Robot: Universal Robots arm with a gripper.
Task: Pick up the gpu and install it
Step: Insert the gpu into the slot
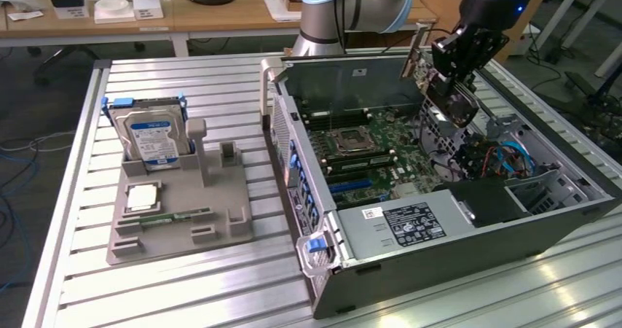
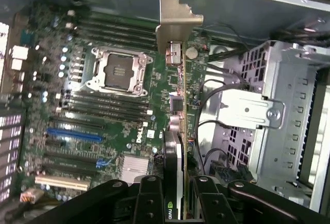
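My gripper (image 1: 455,80) hangs over the far right part of the open computer case (image 1: 467,229) and is shut on the gpu (image 1: 459,103), a thin dark card held on edge. Its silvery end bracket (image 1: 420,47) points toward the case's back wall. In the wrist view the gpu (image 2: 181,105) runs edge-on away from the black fingers (image 2: 149,198), bracket (image 2: 174,23) at the far end, and it floats above the green motherboard (image 2: 113,131). The card hangs clear of the board, apart from the blue slot (image 2: 75,134) and the other expansion slots. My gripper (image 2: 178,195) clamps the card's near end.
A metal drive cage (image 2: 268,131) with cables stands close beside the card. A power supply (image 1: 408,222) fills the case's near end. On the exterior view's left, a grey fixture (image 1: 209,229) holds a blue-labelled hard drive (image 1: 151,135), a processor chip (image 1: 143,197) and a memory stick (image 1: 175,217).
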